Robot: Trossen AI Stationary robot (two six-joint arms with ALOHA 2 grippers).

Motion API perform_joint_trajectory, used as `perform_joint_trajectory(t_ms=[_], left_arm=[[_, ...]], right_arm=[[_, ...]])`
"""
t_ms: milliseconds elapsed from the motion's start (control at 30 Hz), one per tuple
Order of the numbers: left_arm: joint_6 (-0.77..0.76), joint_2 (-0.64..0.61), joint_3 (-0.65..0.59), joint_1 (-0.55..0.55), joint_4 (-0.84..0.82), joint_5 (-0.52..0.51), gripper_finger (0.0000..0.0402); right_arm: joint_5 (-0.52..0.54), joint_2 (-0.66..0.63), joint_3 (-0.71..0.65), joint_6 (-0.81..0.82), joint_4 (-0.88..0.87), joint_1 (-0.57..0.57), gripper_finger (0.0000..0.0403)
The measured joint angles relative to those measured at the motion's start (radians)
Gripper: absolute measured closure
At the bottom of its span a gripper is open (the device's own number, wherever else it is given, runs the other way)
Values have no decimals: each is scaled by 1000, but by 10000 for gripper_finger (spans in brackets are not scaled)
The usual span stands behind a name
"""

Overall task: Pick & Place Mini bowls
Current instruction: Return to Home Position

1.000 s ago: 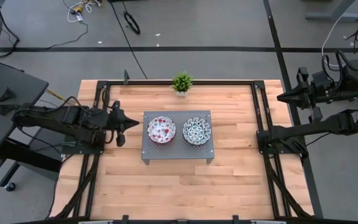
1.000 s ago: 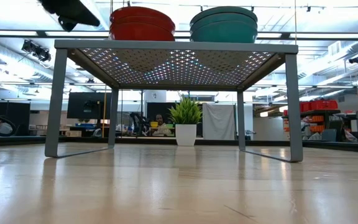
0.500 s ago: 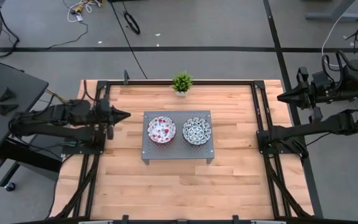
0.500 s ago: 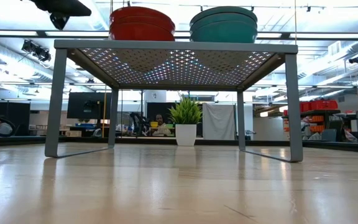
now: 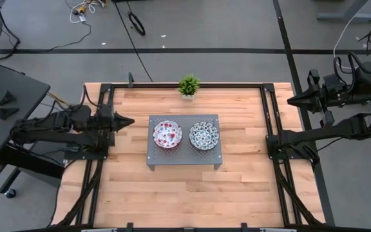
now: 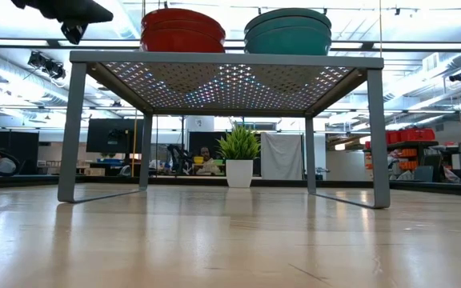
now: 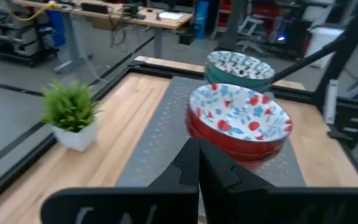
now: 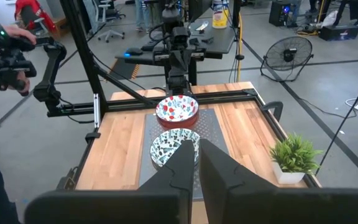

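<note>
Looks still to be done, so plenty left to break. Wooden tabletop (image 5: 172,193) with a grey shelf (image 5: 184,158) out in front of the left gripper (image 5: 129,121), pressed together on nothing. Same story for the right gripper (image 5: 291,101), parked well off past the shelf's far side. Red mini bowls (image 5: 167,134) stacked nearest that left tip, blue-green mini bowls (image 5: 203,135) just beyond them. Main worry, just guessing: swinging in too low or too wide and clipping the red mini bowls off the shelf. Smaller worry: brushing the little potted plant (image 5: 188,84).

The left gripper (image 5: 131,120) and right gripper (image 5: 290,101) are matte black wedges on dark, jointed arms (image 5: 50,129).
</note>
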Motion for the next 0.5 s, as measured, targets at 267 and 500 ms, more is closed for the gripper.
perform_joint_trajectory(t_ms=[267, 500], left_arm=[[7, -43, -128, 0, 162, 93, 401], [31, -58, -218, 0, 331, 123, 401]], right_arm=[[0, 0, 0, 0, 0, 0, 373], [0, 0, 0, 0, 0, 0, 373]])
